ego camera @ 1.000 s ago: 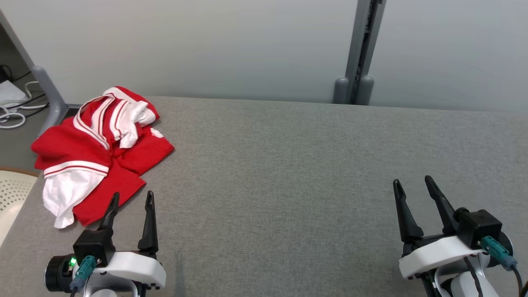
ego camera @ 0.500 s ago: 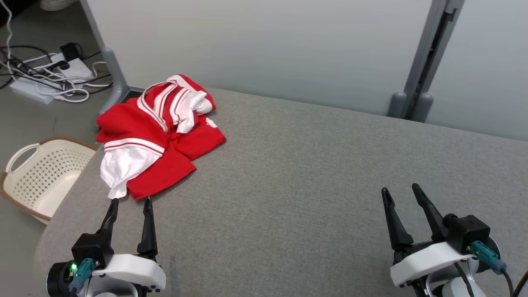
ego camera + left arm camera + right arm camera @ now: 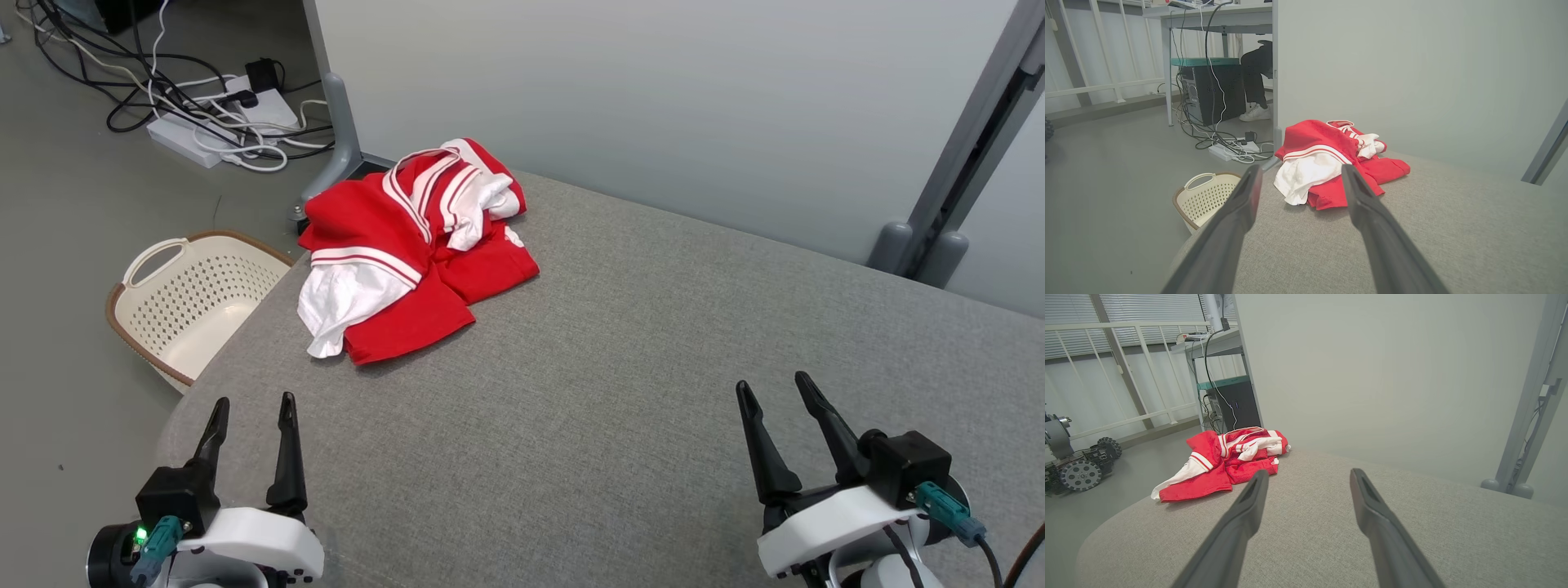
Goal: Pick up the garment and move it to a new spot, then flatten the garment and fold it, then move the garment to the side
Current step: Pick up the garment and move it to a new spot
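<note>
Head view: left gripper point(image 3: 253, 400) and right gripper point(image 3: 771, 380) both gape empty, short of the garment point(image 3: 408, 253), so best reach in low and pinch a thick red fold.

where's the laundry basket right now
In the head view the basket sits on the floor at the left, beside the left edge of the table, close to the crumpled red and white garment.
</note>
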{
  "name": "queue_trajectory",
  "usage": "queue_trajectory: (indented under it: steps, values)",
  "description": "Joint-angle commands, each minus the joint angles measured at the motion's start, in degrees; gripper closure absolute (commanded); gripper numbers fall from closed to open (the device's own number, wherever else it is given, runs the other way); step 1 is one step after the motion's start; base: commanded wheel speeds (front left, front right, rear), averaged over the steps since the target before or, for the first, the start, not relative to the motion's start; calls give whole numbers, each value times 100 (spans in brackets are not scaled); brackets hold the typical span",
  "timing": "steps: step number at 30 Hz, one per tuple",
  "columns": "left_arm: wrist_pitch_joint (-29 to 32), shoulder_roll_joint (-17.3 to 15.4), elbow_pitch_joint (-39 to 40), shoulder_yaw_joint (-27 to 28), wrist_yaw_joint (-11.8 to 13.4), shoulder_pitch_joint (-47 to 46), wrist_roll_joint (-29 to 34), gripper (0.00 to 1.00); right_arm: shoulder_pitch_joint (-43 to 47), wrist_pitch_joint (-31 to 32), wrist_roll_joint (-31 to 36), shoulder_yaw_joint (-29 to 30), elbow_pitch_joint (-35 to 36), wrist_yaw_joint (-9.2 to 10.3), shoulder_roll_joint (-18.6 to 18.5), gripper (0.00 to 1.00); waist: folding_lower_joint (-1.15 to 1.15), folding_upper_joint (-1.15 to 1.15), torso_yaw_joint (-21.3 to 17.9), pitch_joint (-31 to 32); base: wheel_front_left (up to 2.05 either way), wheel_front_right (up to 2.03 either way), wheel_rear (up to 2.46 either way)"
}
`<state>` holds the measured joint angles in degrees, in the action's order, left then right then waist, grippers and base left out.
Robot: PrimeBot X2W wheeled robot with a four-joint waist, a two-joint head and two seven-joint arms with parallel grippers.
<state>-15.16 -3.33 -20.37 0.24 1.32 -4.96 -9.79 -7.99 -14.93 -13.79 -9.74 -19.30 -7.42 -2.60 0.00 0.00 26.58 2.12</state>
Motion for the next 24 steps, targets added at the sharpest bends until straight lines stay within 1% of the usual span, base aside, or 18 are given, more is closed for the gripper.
queue_trajectory:
  steps: [1, 8, 13, 18, 20, 24]
  values:
    - [-8, -52, 38, 7, -9, 42, -28, 0, -38, -31, -54, 2, -10, -13, -52, 0, 0, 0, 35, 9, 0, 0, 0]
    - [-7, -82, 51, 23, 31, 58, -66, 0, -28, -31, -109, -88, -40, -13, -51, 0, 0, 0, 12, 26, 0, 0, 0]
    - [129, -137, 146, 39, -89, -44, -209, 0, -74, -31, -138, -140, -59, -13, -52, 0, 0, 0, -121, -4, 0, 0, 0]
    - [533, -323, 338, 68, -278, -399, -380, 0, -110, -31, -74, -148, -79, -13, -52, 0, 0, 0, -279, -106, 0, 0, 0]
    - [835, -379, 342, 58, -433, -560, -546, 0, -143, -31, -48, -158, -85, -13, -51, 0, 0, 0, -361, -173, 0, 0, 0]
    - [1394, -640, 287, 90, -601, -1059, -757, 0, -244, -31, -7, -152, -88, -13, -51, 0, 0, 0, -538, -350, 0, 0, 0]
